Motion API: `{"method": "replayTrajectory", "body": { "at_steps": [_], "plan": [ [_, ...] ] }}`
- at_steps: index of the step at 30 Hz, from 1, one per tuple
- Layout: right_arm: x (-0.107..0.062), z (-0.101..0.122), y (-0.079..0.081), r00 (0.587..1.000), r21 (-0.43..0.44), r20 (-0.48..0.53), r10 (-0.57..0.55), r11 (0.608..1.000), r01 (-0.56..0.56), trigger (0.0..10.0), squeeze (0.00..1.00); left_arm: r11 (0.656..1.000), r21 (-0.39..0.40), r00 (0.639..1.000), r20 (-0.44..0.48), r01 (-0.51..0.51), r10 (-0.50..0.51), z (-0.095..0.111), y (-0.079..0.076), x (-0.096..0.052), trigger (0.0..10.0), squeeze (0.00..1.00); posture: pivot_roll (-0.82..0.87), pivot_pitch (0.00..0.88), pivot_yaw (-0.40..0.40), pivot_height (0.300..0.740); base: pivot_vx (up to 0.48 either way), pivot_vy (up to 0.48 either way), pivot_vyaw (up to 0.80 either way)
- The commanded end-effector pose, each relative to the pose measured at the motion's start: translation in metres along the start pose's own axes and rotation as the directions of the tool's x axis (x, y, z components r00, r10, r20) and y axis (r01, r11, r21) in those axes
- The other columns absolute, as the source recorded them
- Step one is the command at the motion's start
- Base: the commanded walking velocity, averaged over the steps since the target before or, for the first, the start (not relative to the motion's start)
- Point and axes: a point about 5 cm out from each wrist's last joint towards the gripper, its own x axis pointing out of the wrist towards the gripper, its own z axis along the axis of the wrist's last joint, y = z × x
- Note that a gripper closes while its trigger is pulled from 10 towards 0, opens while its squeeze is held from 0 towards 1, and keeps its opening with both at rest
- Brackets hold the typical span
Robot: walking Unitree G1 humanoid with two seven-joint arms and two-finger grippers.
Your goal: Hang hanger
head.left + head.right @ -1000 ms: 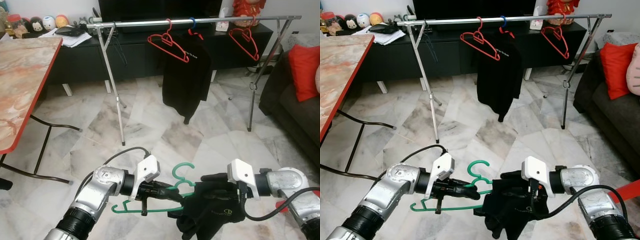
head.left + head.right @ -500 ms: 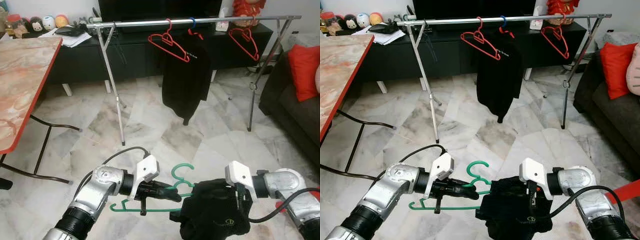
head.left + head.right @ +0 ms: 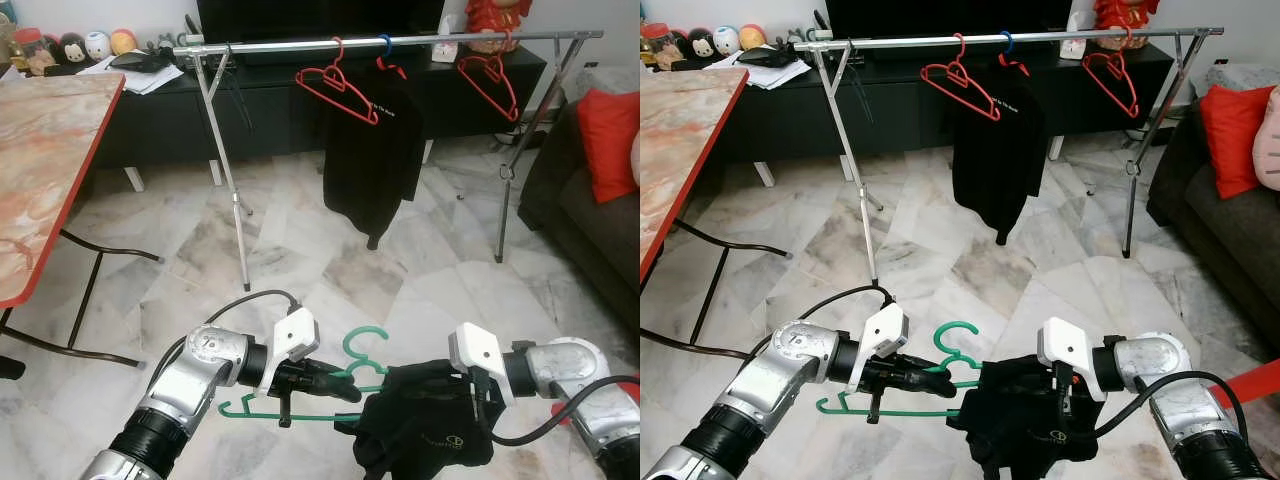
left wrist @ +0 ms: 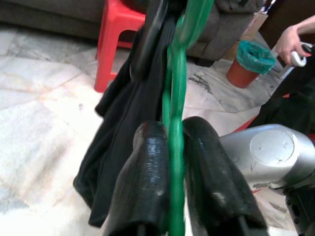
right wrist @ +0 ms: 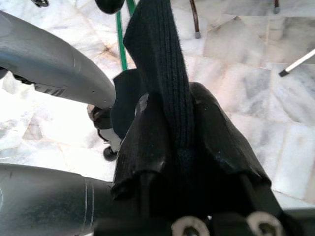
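The clothes rail (image 3: pixel 400 43) stood at twelve o'clock, well apart. Low before it, the black garment (image 3: pixel 425 430) hung pinched in the right gripper (image 5: pixel 174 147), while the left gripper (image 4: pixel 173 162) clamped the green hanger (image 3: pixel 340 385), likely steadying it for dressing.

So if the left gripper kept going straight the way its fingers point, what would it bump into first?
Most likely the black garment bunched on the green hanger. The left gripper points across toward the right gripper, which grips that cloth just beyond. Depth is hard to judge.
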Motion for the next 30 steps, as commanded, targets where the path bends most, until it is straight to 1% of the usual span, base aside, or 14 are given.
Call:
{"method": "replayTrajectory", "body": {
  "at_steps": [1,4,5,10,13,14,18,19,21,22,27,28,29,30],
  "plan": [
    [0.001,0.004,-0.001,1.0,-0.016,0.012,-0.001,1.0,0.001,0.0,0.0,0.999,0.027,0.999,-0.002,0.034,-0.034,0.004,-0.001,0.003,10.0,1.0,-0.2,0.051,-0.024,0.74,0.0,0.0,0.0],
    [0.001,0.003,-0.002,1.0,-0.015,0.003,-0.013,1.0,0.013,0.0,0.0,0.999,0.038,1.0,-0.015,0.023,-0.022,0.004,0.001,0.001,10.0,1.0,-0.2,0.051,-0.024,0.74,0.0,0.0,0.0],
    [0.0,0.0,-0.003,1.0,-0.012,-0.012,-0.025,1.0,0.024,0.0,0.0,0.999,0.049,0.999,-0.034,0.013,-0.011,0.003,0.005,-0.003,10.0,1.0,-0.2,0.052,-0.025,0.74,0.0,0.0,0.0],
    [-0.001,-0.006,-0.003,0.999,0.007,-0.03,-0.038,0.999,0.038,0.0,0.0,0.998,0.057,0.999,-0.048,0.01,-0.008,0.004,0.008,-0.009,10.0,1.0,-0.2,0.053,-0.025,0.74,0.0,0.0,0.0],
    [-0.002,-0.012,-0.001,0.997,0.011,-0.067,-0.042,0.999,0.043,0.0,0.0,0.998,0.067,0.998,-0.056,0.001,0.003,0.006,0.011,-0.015,10.0,1.0,-0.2,0.053,-0.025,0.74,0.0,0.0,0.0],
    [-0.003,-0.016,0.0,0.996,0.018,-0.081,-0.045,0.999,0.046,0.0,0.0,0.997,0.075,0.998,-0.058,-0.015,0.02,0.008,0.014,-0.019,10.0,1.0,-0.2,0.053,-0.025,0.74,0.0,0.0,0.0],
    [-0.003,-0.023,0.002,0.993,0.029,-0.106,-0.049,0.998,0.052,0.0,0.0,0.995,0.087,0.996,-0.059,-0.054,0.059,0.01,0.02,-0.024,10.0,1.0,-0.2,0.054,-0.025,0.74,0.0,0.0,0.0],
    [-0.003,-0.029,0.004,0.99,0.034,-0.136,-0.043,0.998,0.048,0.0,0.0,0.991,0.09,0.993,-0.051,-0.098,0.102,0.011,0.026,-0.031,10.0,1.0,-0.2,0.054,-0.024,0.74,0.0,0.0,0.0],
    [-0.003,-0.033,0.007,0.988,0.037,-0.151,-0.036,0.998,0.042,0.0,0.0,0.987,0.088,0.989,-0.043,-0.136,0.14,0.013,0.03,-0.036,10.0,1.0,-0.2,0.056,-0.024,0.74,0.0,0.0,0.0],
    [-0.003,-0.035,0.009,0.988,0.047,-0.148,-0.035,0.998,0.043,0.0,0.0,0.976,0.079,0.979,-0.027,-0.201,0.204,0.014,0.037,-0.045,10.0,1.0,-0.2,0.055,-0.025,0.74,0.0,0.0,0.0],
    [-0.004,-0.039,0.008,0.986,0.059,-0.148,-0.076,0.995,0.086,0.0,0.0,0.939,0.055,0.94,0.029,-0.34,0.339,0.018,0.049,-0.064,10.0,1.0,-0.2,0.057,-0.023,0.74,0.0,0.0,0.0],
    [-0.008,-0.041,0.001,0.975,0.053,-0.165,-0.149,0.986,0.16,0.0,0.0,0.908,0.037,0.908,0.052,-0.417,0.415,0.017,0.054,-0.074,10.0,1.0,-0.2,0.058,-0.023,0.74,0.0,0.0,0.0],
    [-0.01,-0.041,-0.002,0.968,0.05,-0.174,-0.18,0.98,0.191,0.0,0.0,0.896,0.03,0.896,0.059,-0.443,0.441,0.017,0.055,-0.078,10.0,1.0,-0.2,0.058,-0.023,0.74,0.0,0.0,0.0],
    [-0.014,-0.041,-0.007,0.954,0.035,-0.187,-0.235,0.969,0.246,0.0,0.0,0.867,0.015,0.866,0.068,-0.498,0.496,0.014,0.057,-0.083,10.0,1.0,-0.2,0.059,-0.026,0.74,0.0,0.0,0.0]
  ]
}}
